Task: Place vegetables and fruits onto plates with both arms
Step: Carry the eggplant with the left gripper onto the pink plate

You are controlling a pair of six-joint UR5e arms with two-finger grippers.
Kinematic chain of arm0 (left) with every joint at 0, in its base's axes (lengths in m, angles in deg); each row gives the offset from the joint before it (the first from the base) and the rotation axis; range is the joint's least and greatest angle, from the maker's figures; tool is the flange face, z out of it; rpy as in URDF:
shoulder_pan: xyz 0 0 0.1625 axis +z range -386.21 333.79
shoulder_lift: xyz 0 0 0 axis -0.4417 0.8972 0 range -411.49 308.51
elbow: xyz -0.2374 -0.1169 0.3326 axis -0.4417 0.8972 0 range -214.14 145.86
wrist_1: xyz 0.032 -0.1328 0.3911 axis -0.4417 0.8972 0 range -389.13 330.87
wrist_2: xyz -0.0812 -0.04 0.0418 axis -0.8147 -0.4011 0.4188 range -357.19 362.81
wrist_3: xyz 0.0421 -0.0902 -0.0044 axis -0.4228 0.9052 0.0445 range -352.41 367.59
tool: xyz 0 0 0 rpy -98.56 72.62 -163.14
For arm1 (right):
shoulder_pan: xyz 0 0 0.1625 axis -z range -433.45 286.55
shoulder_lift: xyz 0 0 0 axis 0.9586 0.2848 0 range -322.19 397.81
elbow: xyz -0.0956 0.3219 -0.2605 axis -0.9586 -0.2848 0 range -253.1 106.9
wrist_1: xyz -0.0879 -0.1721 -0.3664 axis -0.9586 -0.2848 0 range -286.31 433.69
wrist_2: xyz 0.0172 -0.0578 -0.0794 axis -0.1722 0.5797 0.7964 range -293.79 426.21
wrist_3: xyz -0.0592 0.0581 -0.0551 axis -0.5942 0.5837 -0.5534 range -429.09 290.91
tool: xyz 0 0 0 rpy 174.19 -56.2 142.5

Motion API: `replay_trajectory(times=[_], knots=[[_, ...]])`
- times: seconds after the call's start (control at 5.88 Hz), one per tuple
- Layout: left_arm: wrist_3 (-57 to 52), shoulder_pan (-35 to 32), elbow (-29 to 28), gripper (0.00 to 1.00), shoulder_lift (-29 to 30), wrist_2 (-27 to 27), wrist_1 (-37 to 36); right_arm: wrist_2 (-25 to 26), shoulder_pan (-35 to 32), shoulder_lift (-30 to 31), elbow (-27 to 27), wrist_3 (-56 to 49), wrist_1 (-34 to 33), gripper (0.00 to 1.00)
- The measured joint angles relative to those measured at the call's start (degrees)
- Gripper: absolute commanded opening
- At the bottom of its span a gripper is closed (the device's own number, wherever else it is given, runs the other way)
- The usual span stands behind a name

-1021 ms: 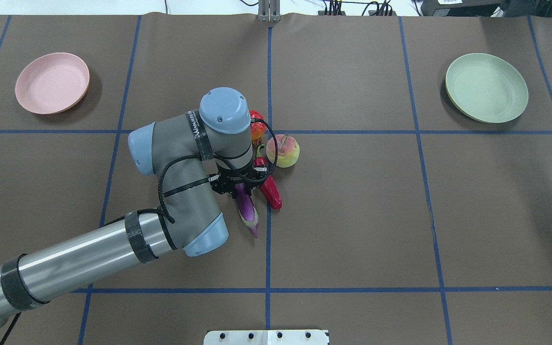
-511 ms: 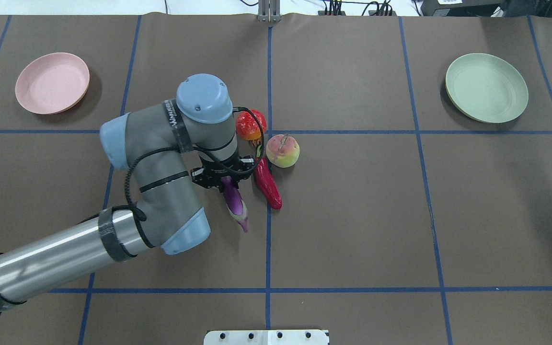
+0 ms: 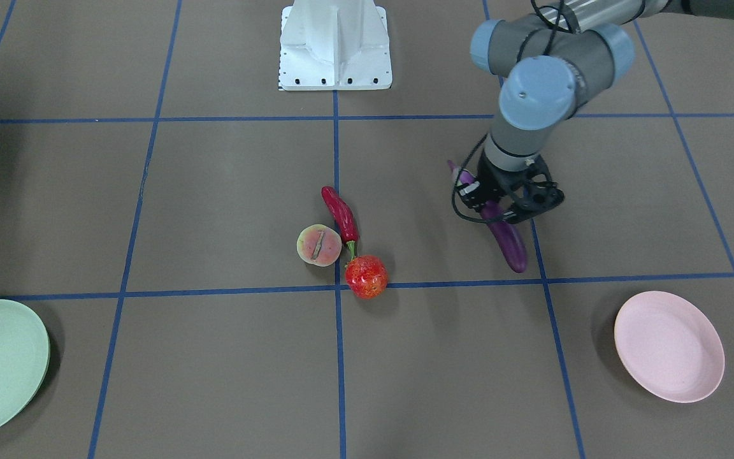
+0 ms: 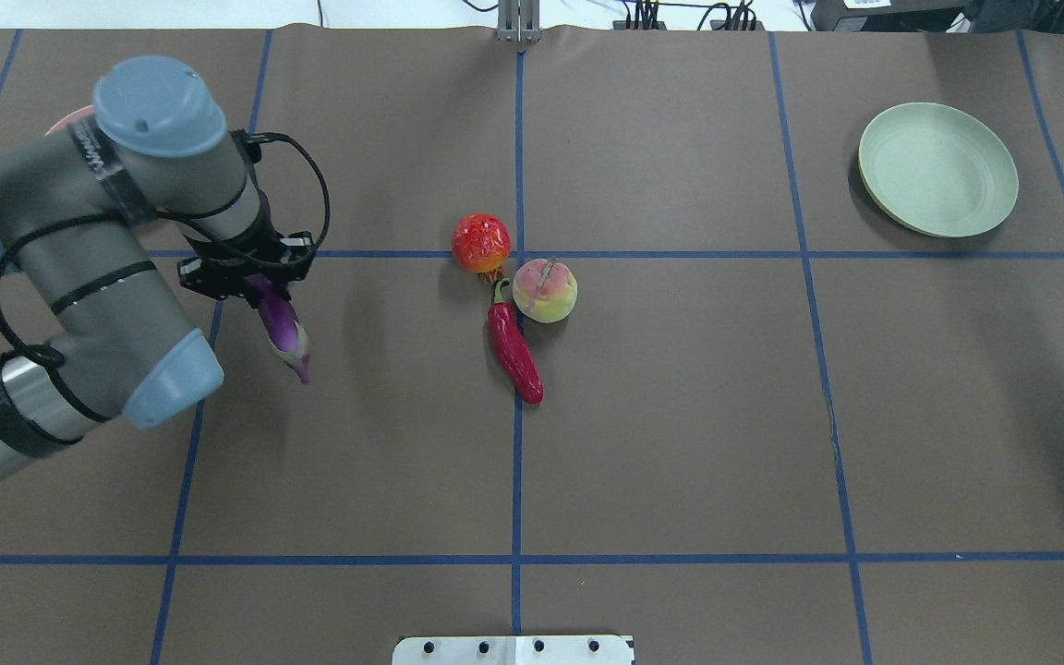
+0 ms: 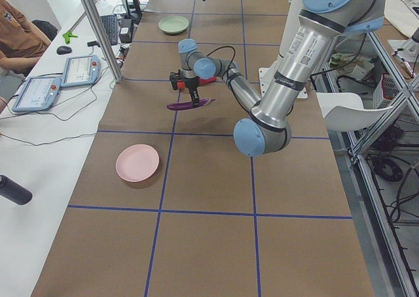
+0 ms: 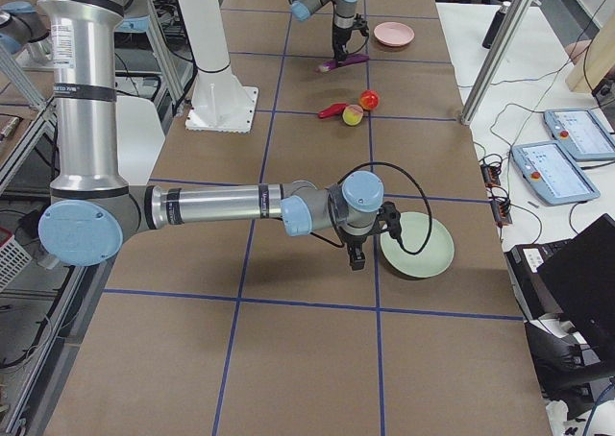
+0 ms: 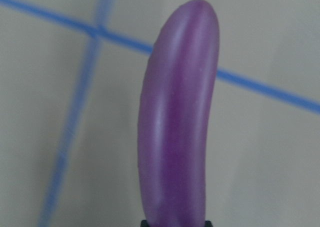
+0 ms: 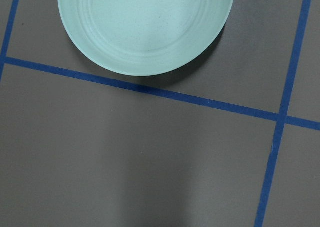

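Note:
My left gripper (image 4: 250, 279) is shut on the purple eggplant (image 4: 283, 328) and holds it above the table, left of the pile; both also show in the front view, the gripper (image 3: 493, 203) and the eggplant (image 3: 511, 243). The eggplant runs up the middle of the left wrist view (image 7: 177, 117). The pink plate (image 3: 669, 346) lies empty beyond it; in the overhead view my arm hides most of it. The chili (image 4: 514, 351), the peach (image 4: 545, 290) and the red-orange fruit (image 4: 481, 243) lie together at the centre. The mint green plate (image 4: 938, 169) is empty. My right gripper (image 6: 357, 254) hovers beside it; I cannot tell whether it is open.
The white pedestal base (image 3: 335, 44) stands at the robot's side of the table. Blue tape lines (image 4: 517, 443) divide the brown table cover into squares. Tablets (image 5: 39, 91) and cables lie off the table's far edge.
My left arm has carried the eggplant away from the pile, leftward toward the pink plate, and now covers that plate in the overhead view. The chili and both fruits have not moved.

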Motion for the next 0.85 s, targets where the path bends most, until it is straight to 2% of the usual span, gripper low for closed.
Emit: replay_trajectory(times=[0.17, 0.51, 0.68, 0.85], knots=[[-5.7, -6.5, -6.0, 0.0, -0.2, -0.1, 1.6, 0.0, 0.2, 0.0, 0.3, 0.2, 0.2, 1.0], [-16.4, -18.8, -26.6, 0.0, 5.3, -5.5, 10.1, -0.7, 0.5, 0.1, 1.0, 0.3, 0.3, 1.0], [-18.0, -21.1, -35.7, 0.28, 9.1, -7.0, 13.8, -1.6, 0.6, 0.2, 1.1, 0.7, 0.3, 1.0], [-18.5, -21.7, -41.0, 0.37, 10.9, -7.5, 16.5, -2.3, 0.7, 0.2, 1.2, 2.2, 0.4, 1.0]])
